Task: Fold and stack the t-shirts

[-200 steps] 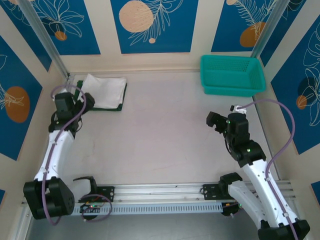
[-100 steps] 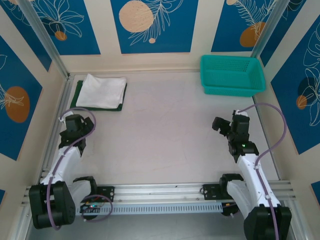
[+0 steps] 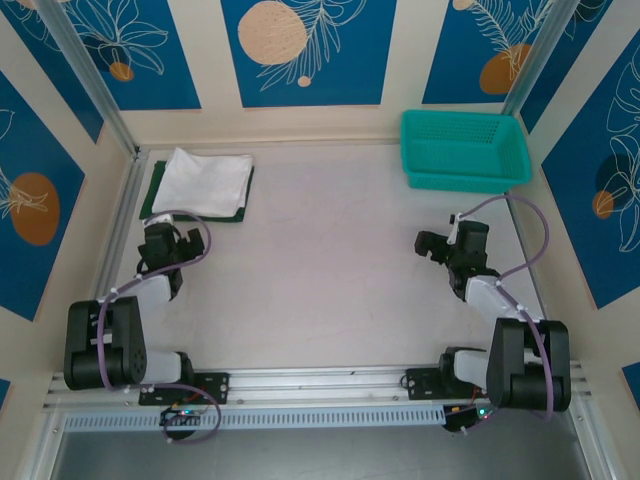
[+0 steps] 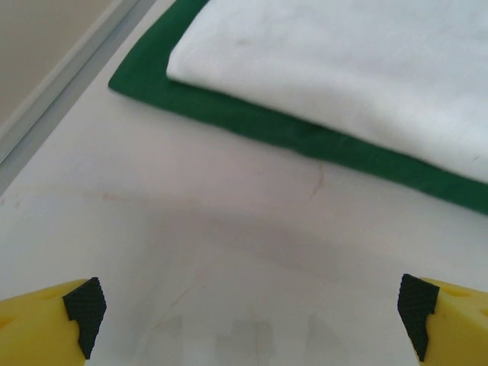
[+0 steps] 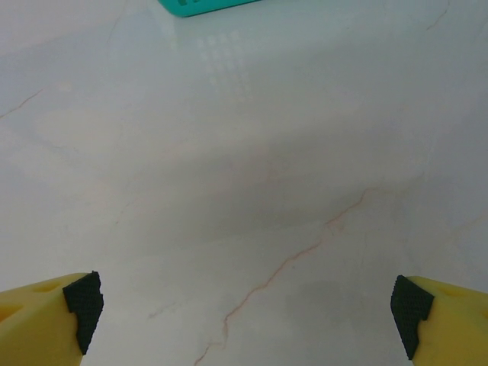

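The t-shirts lie folded in one stack at the far left of the table. The white t-shirt (image 3: 205, 182) rests on top of the dark green t-shirt (image 3: 158, 190), whose edge shows as a green border (image 4: 252, 122) under the white cloth (image 4: 358, 61). My left gripper (image 3: 166, 243) sits low over the table just in front of the stack, open and empty (image 4: 248, 309). My right gripper (image 3: 440, 246) hovers over bare table on the right side, open with nothing between its fingers (image 5: 244, 305).
A teal mesh basket (image 3: 464, 150) stands at the far right corner; its near edge shows in the right wrist view (image 5: 206, 6). An aluminium rail (image 3: 320, 385) runs along the near edge. Side walls close in left and right.
Both arms have drawn back toward their bases and folded down. The left gripper has moved away from the stack toward the near side. The stack has not moved.
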`<state>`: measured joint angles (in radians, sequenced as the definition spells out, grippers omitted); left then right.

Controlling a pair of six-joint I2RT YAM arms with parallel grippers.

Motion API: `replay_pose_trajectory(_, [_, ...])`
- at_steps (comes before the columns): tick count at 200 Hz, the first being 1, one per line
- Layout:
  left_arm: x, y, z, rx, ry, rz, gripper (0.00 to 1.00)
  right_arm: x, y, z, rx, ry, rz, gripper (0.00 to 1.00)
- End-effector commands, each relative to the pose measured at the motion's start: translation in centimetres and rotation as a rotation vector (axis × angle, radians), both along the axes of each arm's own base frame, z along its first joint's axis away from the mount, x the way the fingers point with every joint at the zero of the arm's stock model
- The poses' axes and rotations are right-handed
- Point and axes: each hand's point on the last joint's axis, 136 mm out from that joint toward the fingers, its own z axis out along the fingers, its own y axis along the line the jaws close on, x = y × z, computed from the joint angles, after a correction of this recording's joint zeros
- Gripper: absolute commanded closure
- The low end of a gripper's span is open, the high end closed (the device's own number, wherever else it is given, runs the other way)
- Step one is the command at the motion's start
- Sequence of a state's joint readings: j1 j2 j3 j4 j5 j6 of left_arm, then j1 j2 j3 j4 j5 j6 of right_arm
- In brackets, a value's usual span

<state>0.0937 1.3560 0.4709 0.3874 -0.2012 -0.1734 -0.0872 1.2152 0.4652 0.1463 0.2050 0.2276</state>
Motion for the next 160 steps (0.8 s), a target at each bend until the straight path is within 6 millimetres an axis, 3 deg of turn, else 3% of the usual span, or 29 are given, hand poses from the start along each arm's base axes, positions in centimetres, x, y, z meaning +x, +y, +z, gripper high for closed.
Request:
replay_pose_trajectory(1, [2.0,-1.4,1.4,0.006,-0.097,-0.078,0.0,2.1,0.1,1.4,-0.018,-0.094,0.01,0.01])
replay_pose_trajectory(33, [4.3,-4.8,0.7,0.039,-0.049,-0.222,0.0,4.6,1.9,2.3,-0.006,-0.185,0.085,0.01])
replay_pose_trajectory(61, [4.2,-6.7,0.9,0.089,-0.082,-0.303,0.0,6.5,4.4,2.7,-0.063,-0.238,0.209,0.01])
replay_pose_trajectory(77, [4.0,-7.6,0.8,0.089,-0.103,-0.348,0.0,6.5,5.8,1.8,-0.08,-0.284,0.286,0.01])
replay_pose_trajectory(95, [3.7,-8.4,0.7,0.085,-0.125,-0.399,0.0,6.0,4.9,2.1,-0.077,-0.314,0.242,0.01])
replay_pose_trajectory(133, [2.2,-8.7,0.7,0.133,-0.236,-0.395,0.0,2.4,8.0,2.4,-0.219,-0.524,0.334,0.01])
replay_pose_trajectory(145, [2.7,-9.7,0.4,0.155,-0.205,-0.438,0.0,2.6,7.9,2.5,-0.223,-0.523,0.333,0.01])
replay_pose_trajectory(160, [3.3,-9.1,0.0,0.123,-0.167,-0.42,0.0,4.1,6.9,2.0,-0.171,-0.432,0.304,0.01])
